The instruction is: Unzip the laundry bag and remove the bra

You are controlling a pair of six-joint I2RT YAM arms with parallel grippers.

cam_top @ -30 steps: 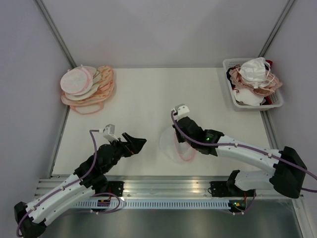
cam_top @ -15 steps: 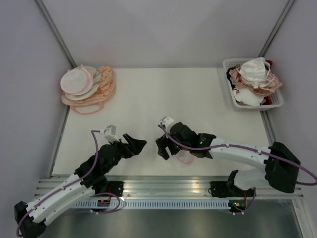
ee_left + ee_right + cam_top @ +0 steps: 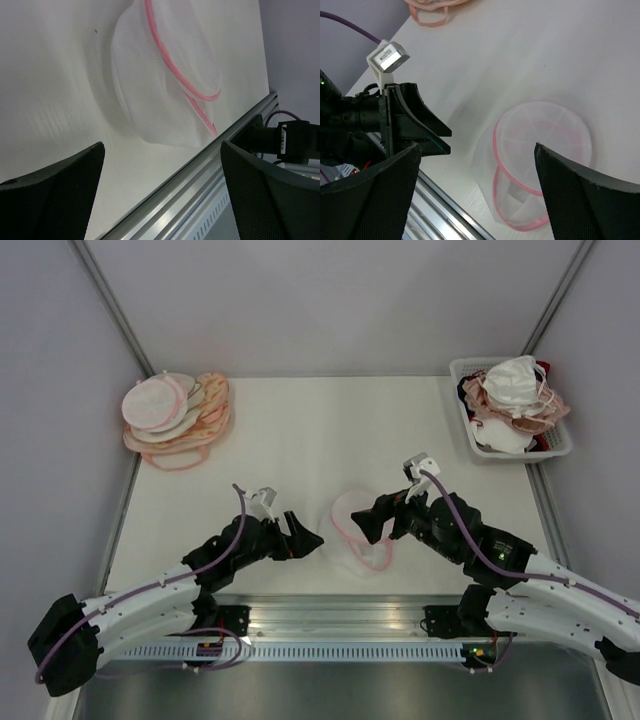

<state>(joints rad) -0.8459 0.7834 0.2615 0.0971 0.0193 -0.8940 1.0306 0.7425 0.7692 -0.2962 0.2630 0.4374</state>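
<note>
Nearest you, the aluminium rail (image 3: 330,615) runs along the front edge of the table (image 3: 330,430), with both arm bases bolted to it. Just past the rail, the laundry bag (image 3: 347,518) lies on the table near the middle of the front edge, between your two grippers. Its two white mesh halves are parted. One pink rim rings the upper disc and a second pink loop lies nearer the rail. Through the mesh you cannot tell whether the bra is inside.

Your left gripper (image 3: 303,537) sits low, just left of the bag and pointing at it. Its fingers are spread wide with nothing between them, and in the left wrist view the bag lies ahead of the fingertips and apart from them.

Your right gripper (image 3: 368,523) hangs over the right side of the bag, its fingers also spread wide. In its wrist view the bag shows in the gap between them. You cannot tell whether it touches the mesh.

Farther off, at the back left corner, is a stacked pile of pink- and orange-rimmed pouches (image 3: 172,412). At the back right, a white basket (image 3: 525,457) holds a heap of white and pale pink garments (image 3: 515,380).
</note>
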